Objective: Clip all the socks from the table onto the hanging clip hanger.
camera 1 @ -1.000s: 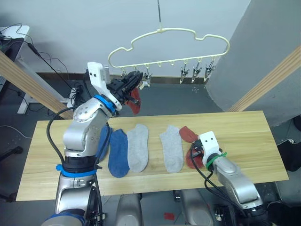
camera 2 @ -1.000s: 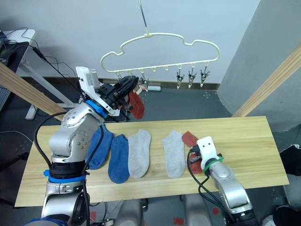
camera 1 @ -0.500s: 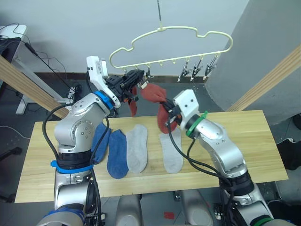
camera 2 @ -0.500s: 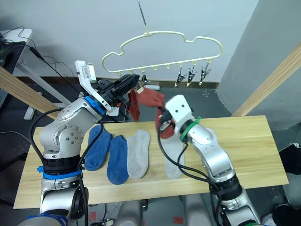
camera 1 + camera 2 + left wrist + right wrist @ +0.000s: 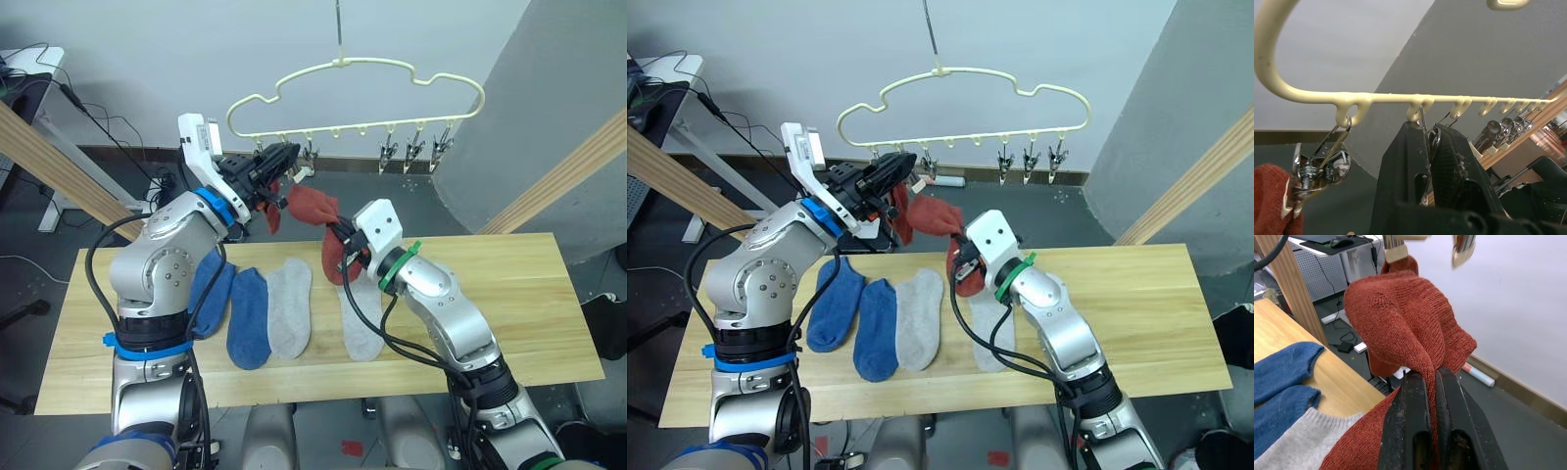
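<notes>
Socks: two blue (image 5: 227,302) and two grey (image 5: 288,305) lie flat on the tabletop (image 5: 549,294) near me. I see my right tool (image 5: 1431,382) clamped on a rust sock (image 5: 1400,308), lifted above the tabletop. Farther back, my left tool (image 5: 1431,147) pinches the second clip (image 5: 1422,122) of the clip hanger (image 5: 343,69); another rust sock (image 5: 271,214) hangs from the leftmost clip (image 5: 1317,164).

The right arm hides part of the far light grey knit sock (image 5: 359,318), and the left arm covers one blue knit sock's (image 5: 208,294) edge.
</notes>
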Robot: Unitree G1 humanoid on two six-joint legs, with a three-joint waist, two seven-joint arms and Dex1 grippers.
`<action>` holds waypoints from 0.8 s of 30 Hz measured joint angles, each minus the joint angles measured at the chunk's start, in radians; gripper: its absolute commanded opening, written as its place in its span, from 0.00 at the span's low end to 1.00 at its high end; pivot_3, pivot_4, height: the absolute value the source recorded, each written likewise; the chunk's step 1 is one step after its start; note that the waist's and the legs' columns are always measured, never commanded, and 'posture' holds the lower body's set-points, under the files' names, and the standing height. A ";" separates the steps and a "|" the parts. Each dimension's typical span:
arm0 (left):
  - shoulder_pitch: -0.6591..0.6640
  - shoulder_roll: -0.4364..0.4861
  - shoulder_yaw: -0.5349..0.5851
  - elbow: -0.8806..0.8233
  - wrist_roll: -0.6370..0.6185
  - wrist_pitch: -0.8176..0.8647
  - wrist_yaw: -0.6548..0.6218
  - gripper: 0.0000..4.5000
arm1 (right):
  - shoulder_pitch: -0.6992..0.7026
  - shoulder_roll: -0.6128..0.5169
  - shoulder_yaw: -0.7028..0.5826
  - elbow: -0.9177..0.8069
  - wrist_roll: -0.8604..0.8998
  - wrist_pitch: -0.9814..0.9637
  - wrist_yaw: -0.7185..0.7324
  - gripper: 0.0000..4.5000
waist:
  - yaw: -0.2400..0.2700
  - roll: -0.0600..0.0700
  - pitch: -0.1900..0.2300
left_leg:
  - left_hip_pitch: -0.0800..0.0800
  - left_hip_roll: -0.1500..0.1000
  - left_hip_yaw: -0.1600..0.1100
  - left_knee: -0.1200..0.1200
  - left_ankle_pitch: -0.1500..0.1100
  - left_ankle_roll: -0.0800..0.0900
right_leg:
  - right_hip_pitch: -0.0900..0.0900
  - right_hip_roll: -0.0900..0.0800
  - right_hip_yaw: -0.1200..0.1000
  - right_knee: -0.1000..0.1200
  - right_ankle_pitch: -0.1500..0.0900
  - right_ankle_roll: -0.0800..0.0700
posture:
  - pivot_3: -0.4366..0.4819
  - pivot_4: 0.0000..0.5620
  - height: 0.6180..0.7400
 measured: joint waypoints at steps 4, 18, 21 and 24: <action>0.000 0.005 0.001 0.000 -0.001 0.000 0.000 0.04 | 0.014 0.013 -0.007 -0.017 0.004 -0.019 -0.007 0.00 | 0.000 0.000 0.000 | 0.000 0.000 0.000 0.000 0.000 0.000 | 0.000 0.000 0.000 0.000 0.000 0.000 | 0.37 0.68 1.00; 0.000 0.008 0.003 0.000 -0.002 0.001 0.000 0.04 | 0.024 0.061 -0.036 -0.016 0.006 -0.056 -0.023 0.00 | 0.000 0.000 0.000 | 0.000 0.000 0.000 0.000 0.000 0.000 | 0.000 0.000 0.000 0.000 0.000 0.000 | 0.38 0.68 1.00; 0.000 0.008 0.004 0.000 -0.002 0.001 0.000 0.04 | 0.019 0.065 -0.035 -0.014 0.005 -0.057 -0.023 0.00 | 0.000 0.000 0.000 | 0.000 0.000 0.000 0.000 0.000 0.000 | 0.000 0.000 0.000 0.000 0.000 0.000 | 0.38 0.68 1.00; 0.000 0.008 0.004 0.000 -0.002 0.001 0.001 0.04 | 0.008 0.070 -0.034 -0.003 0.005 -0.069 -0.023 0.00 | 0.000 0.000 0.000 | 0.000 0.000 0.000 0.000 0.000 0.000 | 0.000 0.000 0.000 0.000 0.000 0.000 | 0.38 0.68 1.00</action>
